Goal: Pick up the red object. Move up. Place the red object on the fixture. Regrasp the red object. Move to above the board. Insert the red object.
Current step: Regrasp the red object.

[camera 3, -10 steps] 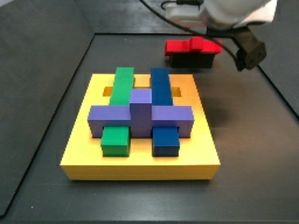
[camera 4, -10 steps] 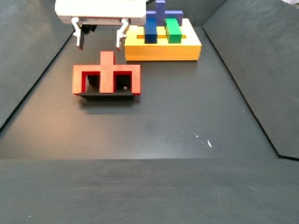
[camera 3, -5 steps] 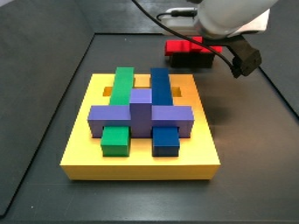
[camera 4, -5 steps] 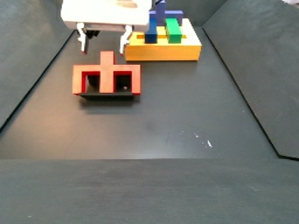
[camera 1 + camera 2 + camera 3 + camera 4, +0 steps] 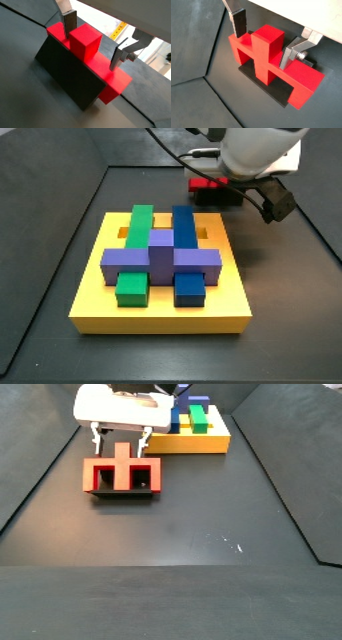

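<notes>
While the red object is seated on the fixture, the gripper is positioned directly over it with its jaws spread apart; nothing is clasped. In both wrist views the two silver fingers are seen on either side of the raised red middle stub, one beside each face, with a gap visible at least on one side; whether the pads touch the stub cannot be told. The red bar is laid across the top of the black fixture, with one end overhanging its edge in a wrist view. In a side view the gripper is seen just above the red object on the dark surface; the board is located behind and to one side, near but apart. In a side view the yellow board is shown in front, carrying green, blue and purple blocks, with the fixture beyond it, partly hidden by the arm.
</notes>
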Controlling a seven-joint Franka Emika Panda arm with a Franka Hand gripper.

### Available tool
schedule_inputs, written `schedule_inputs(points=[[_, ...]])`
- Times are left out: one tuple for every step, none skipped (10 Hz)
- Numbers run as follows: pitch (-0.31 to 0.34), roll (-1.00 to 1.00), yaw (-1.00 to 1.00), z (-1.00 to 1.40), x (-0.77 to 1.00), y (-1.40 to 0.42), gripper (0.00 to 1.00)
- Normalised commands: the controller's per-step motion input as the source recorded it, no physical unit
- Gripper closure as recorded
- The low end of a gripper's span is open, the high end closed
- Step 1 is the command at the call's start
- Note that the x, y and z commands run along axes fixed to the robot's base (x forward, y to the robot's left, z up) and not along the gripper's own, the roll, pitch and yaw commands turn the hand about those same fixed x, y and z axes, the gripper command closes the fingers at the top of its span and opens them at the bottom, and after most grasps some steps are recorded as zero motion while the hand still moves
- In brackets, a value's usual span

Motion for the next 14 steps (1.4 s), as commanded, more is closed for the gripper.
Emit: schedule_inputs(points=[[0.154,0.17,-0.01,-0.04,0.15,0.00,0.00],[0.000,0.00,0.00,0.00,0.00,0.00,0.00],[0.000,0.00,0.00,0.00,0.00,0.00,1.00],[0.000,0.00,0.00,0.00,0.00,0.00,1.00],[0.000,0.00,0.00,0.00,0.00,0.00,1.00],[0.000,0.00,0.00,0.00,0.00,0.00,1.00],[0.000,0.00,0.00,0.00,0.00,0.00,1.00],[0.000,0.00,0.00,0.00,0.00,0.00,1.00],[0.000,0.00,0.00,0.00,0.00,0.00,1.00],[0.000,0.00,0.00,0.00,0.00,0.00,1.00],[0.000,0.00,0.00,0.00,0.00,0.00,1.00],[0.000,0.00,0.00,0.00,0.00,0.00,1.00],[0.000,0.00,0.00,0.00,0.00,0.00,1.00],[0.000,0.00,0.00,0.00,0.00,0.00,1.00]])
